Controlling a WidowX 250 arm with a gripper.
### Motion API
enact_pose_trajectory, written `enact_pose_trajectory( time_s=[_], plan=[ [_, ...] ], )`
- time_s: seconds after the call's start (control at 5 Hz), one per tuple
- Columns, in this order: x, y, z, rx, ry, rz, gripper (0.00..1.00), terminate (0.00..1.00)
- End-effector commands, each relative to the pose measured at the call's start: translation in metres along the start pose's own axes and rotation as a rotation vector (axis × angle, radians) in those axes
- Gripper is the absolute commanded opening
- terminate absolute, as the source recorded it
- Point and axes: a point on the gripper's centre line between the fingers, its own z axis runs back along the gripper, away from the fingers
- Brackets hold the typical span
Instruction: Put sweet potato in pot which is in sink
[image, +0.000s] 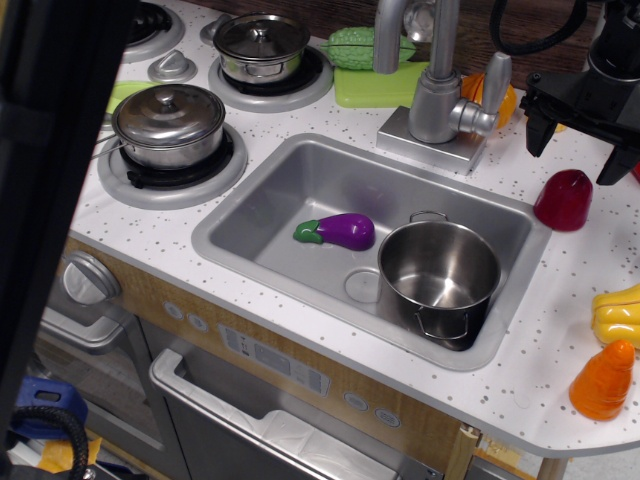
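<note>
Scanning from the left, two lidded pots sit on the burners, then the sink holds a purple eggplant beside the open pot at its right end. Further right, the sweet potato rests on the counter just outside the basin. Above it hangs the gripper, fingers spread and empty. I'd drop straight down, straddle the dome squarely, and pinch low so it can't squirt out.

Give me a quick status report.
Gripper open, empty, above counter. Sweet potato on counter, right of sink. Pot in sink, empty. Path clear.
</note>
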Motion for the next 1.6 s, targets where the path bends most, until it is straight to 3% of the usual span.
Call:
enact_pose_trajectory(
  time_s=[0.0,0.2,0.6,1.0,1.2,1.4],
  plan=[
    [0.000,0.000,0.000,0.000,0.000,0.000,1.00,0.00],
    [0.007,0.000,-0.005,-0.050,-0.039,-0.004,1.00,0.00],
    [0.008,-0.003,-0.019,-0.068,-0.134,-0.038,1.00,0.00],
    [0.000,-0.004,-0.038,-0.105,-0.175,0.008,1.00,0.00],
    [-0.001,-0.003,-0.042,-0.109,-0.183,0.022,0.00,0.00],
    [0.000,0.001,-0.025,-0.085,-0.145,0.009,0.00,0.00]
  ],
)
